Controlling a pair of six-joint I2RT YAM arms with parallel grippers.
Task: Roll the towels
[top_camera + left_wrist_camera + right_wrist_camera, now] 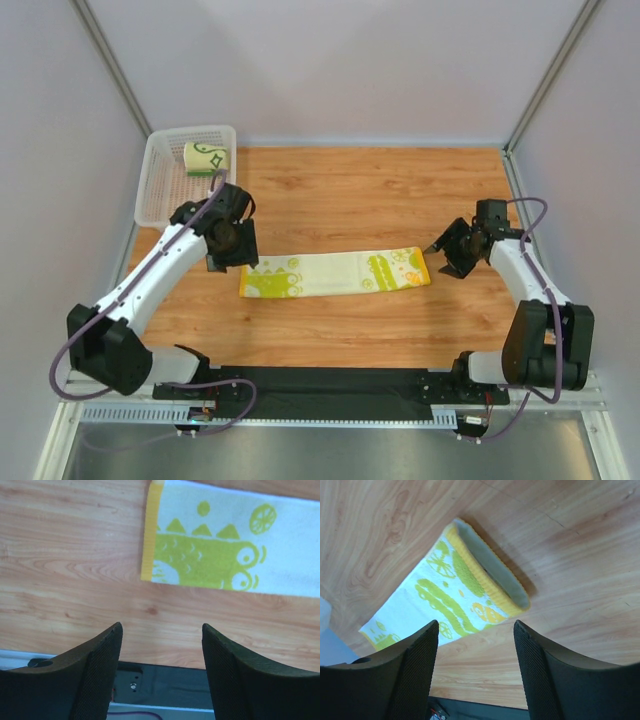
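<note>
Green-line towel (208, 158): looks rolled into a stubby bundle, lying in the white basket (160, 195) at the table's 10 o'clock corner.
Yellow-green towel (335, 273): spread flat as a long strip near the middle of the wooden table (360, 200), running from 9 o'clock to 3 o'clock, well apart from the basket.
Left gripper (232, 262): jaws wide and empty, hanging just off the strip's 9 o'clock end; its wrist camera shows bare wood between the fingers (102, 670) and the cloth.
Right gripper (440, 260): jaws wide too, nothing held, just beside the 3 o'clock end.
Orange hem (487, 575): from the right wrist view this short edge seems to stand up a little and curl over rather than lie flat.
Step in hand: by my reading, starting the roll on this second towel, since neither arm has hold of it.
Doing it well: I'd begin at the 3 o'clock end, where the lifted hem offers a lip. Pinch it across its width and turn it over toward 9 o'clock in small, tight wraps.
Other arm: best pressing on or pinning the 9 o'clock end so the strip does not slide along the smooth wood.
Risk: catching only one corner would likely skew the roll into a cone.
</note>
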